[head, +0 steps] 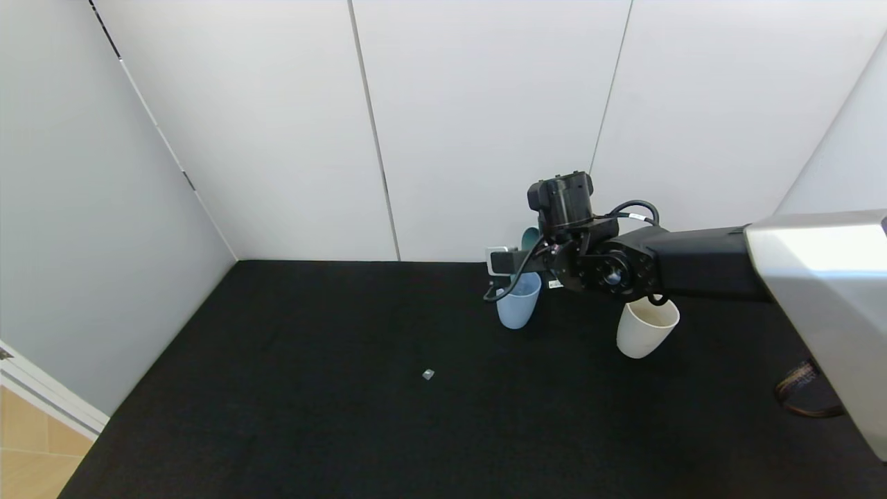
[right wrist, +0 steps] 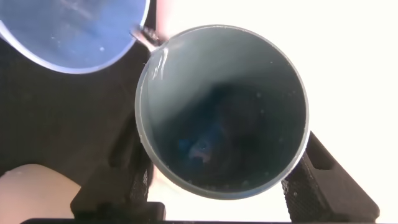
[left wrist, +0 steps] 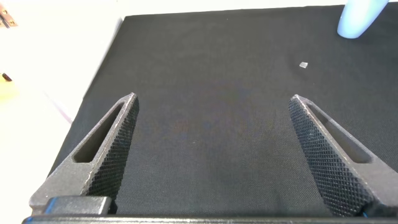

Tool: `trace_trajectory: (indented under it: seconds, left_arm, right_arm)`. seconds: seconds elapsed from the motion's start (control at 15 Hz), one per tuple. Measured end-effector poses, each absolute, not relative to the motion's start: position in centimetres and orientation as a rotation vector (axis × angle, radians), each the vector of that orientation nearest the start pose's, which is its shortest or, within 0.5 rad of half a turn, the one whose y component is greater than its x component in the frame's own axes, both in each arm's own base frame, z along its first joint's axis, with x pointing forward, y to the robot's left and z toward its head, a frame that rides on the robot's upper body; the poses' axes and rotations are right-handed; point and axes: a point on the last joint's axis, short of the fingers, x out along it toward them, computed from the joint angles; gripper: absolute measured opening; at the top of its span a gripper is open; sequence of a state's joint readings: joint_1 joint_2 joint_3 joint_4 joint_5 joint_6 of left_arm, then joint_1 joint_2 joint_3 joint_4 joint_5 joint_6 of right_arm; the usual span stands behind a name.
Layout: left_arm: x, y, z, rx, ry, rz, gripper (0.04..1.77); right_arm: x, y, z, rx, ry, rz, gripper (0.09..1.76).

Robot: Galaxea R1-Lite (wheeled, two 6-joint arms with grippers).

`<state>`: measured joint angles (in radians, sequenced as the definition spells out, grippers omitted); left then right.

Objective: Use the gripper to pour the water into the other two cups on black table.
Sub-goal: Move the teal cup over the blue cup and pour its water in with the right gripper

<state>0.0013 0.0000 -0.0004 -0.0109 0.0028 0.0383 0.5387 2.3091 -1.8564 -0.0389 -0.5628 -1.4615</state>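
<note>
My right gripper [head: 532, 255] is shut on the mint-green cup [head: 530, 238], held tipped over the light blue cup [head: 518, 302] near the back wall. In the right wrist view the green cup's dark teal inside [right wrist: 224, 118] fills the frame between the fingers [right wrist: 323, 177]. Its lip hangs over the blue cup's mouth [right wrist: 68, 31]. A faint glint of water [right wrist: 155, 62] lies at that lip. The cream-beige cup [head: 646, 327] stands to the right of the blue one on the black table [head: 346, 416]. My left gripper [left wrist: 212, 98] is open and empty above bare table.
A small grey scrap [head: 427, 374] lies on the table in front of the blue cup; it also shows in the left wrist view [left wrist: 303, 65]. A coiled cable [head: 804, 396] lies at the right. White walls close the back and left. The table's left edge drops to the floor [head: 28, 450].
</note>
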Motion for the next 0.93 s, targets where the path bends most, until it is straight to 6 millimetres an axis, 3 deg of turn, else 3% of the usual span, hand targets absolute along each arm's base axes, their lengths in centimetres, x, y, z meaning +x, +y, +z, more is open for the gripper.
trace_trajectory:
  seconds: [0.93]
  left_arm:
    - [-2.29,0.00,7.68,0.038,-0.011,0.004,1.72]
  right_arm:
    - [42.52,23.70,16.64,-1.696,0.334,0.238,1.19]
